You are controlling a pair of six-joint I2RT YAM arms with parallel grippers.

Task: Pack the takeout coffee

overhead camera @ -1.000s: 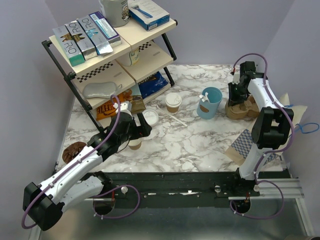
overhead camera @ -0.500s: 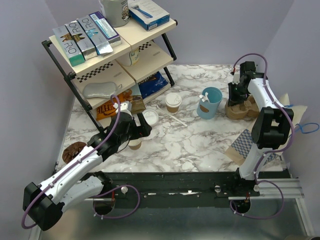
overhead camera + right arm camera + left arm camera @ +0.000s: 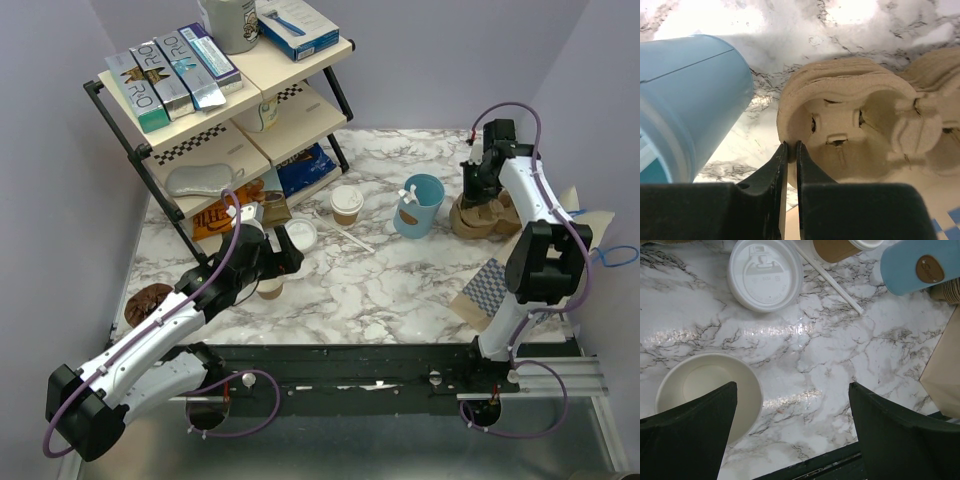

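The takeout coffee [image 3: 347, 203], a tan cup with a white lid, stands mid-table. Its tan side and part of its lid show at the top of the left wrist view [image 3: 840, 247]. My left gripper [image 3: 284, 263] is open and empty, hovering just right of a lidless tan cup [image 3: 270, 286]; in the left wrist view [image 3: 792, 390] that cup [image 3: 710, 390] lies under its left finger. My right gripper [image 3: 479, 193] is shut on the rim of a stack of cardboard cup carriers [image 3: 484, 217]. In the right wrist view [image 3: 790, 145] its fingers pinch the carrier's [image 3: 860, 125] left rim.
A light-blue cup [image 3: 420, 205] stands just left of the carriers, close beside my right fingers [image 3: 690, 95]. A loose white lid [image 3: 300, 236] and a thin stirrer [image 3: 832, 282] lie near the coffee. A paper bag [image 3: 488, 290] lies front right. A stocked shelf [image 3: 215, 110] fills the back left.
My right gripper has just closed on the carrier rim. The left arm has not moved.
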